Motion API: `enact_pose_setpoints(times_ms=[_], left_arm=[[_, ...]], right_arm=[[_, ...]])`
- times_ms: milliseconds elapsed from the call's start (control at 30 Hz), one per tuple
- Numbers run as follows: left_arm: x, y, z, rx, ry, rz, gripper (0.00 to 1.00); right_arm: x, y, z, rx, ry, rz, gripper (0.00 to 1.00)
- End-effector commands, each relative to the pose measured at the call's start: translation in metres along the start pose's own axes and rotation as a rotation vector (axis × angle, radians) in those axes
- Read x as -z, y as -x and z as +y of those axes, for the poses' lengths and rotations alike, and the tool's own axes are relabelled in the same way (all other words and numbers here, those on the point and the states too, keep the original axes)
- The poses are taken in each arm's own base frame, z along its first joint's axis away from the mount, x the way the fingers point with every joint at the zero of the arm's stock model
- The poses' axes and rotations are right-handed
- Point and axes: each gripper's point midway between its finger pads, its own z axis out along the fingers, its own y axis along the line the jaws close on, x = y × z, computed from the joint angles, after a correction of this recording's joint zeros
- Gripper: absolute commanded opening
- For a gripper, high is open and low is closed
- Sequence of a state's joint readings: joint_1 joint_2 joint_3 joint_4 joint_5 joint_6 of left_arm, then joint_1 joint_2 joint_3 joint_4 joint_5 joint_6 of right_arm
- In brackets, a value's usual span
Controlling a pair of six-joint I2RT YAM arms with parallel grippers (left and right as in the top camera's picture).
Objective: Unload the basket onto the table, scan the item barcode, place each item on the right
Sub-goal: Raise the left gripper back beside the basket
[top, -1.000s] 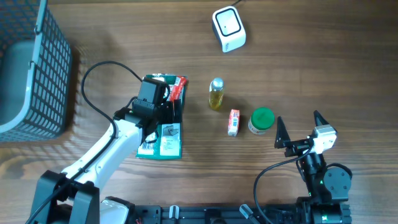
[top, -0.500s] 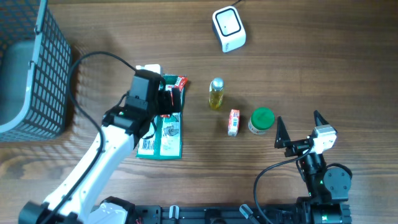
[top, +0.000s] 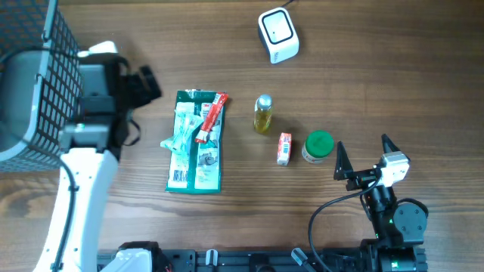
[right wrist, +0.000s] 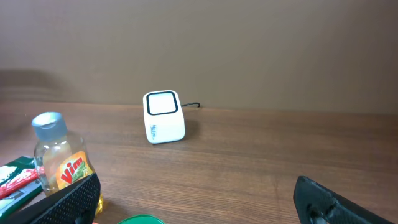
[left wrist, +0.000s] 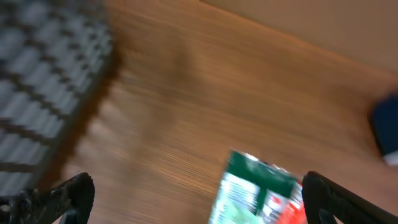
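I'm holding left arm [top: 79,181] up on the left, left gripper [top: 150,83] gaping wide, empty; right arm [top: 393,215] is sitting near right, right gripper [top: 361,149] gaping too.

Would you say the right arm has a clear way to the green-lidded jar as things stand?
Probably yes: the right hand is open, the jar sits just beside it, and nothing lies between them.

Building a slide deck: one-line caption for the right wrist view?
Open right tool faces a white scanner on the table, bottle at left.
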State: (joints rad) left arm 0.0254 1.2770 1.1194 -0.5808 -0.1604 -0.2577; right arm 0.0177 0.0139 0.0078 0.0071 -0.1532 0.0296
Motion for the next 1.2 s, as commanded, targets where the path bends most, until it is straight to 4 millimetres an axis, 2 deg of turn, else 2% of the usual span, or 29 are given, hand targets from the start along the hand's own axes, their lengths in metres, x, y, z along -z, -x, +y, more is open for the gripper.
enact_pose_setpoints(times_ms=[0, 133, 1167], left_arm=[[-0.001, 0.007, 0.031, 0.035, 0.07, -0.006, 1.0], [-0.003, 0.008, 0.041, 0.052, 0.092, -0.003, 1.0], [-0.003, 0.008, 0.042, 0.053, 0.093, -0.003, 1.0]], right_arm=[[0.0, 0.0, 0.001, 0.003, 0.003, -0.001, 1.0], [0.0, 0.0, 0.001, 0.003, 0.003, -0.001, 1.0], [0.0, 0.0, 0.001, 0.003, 0.003, -0.001, 1.0]])
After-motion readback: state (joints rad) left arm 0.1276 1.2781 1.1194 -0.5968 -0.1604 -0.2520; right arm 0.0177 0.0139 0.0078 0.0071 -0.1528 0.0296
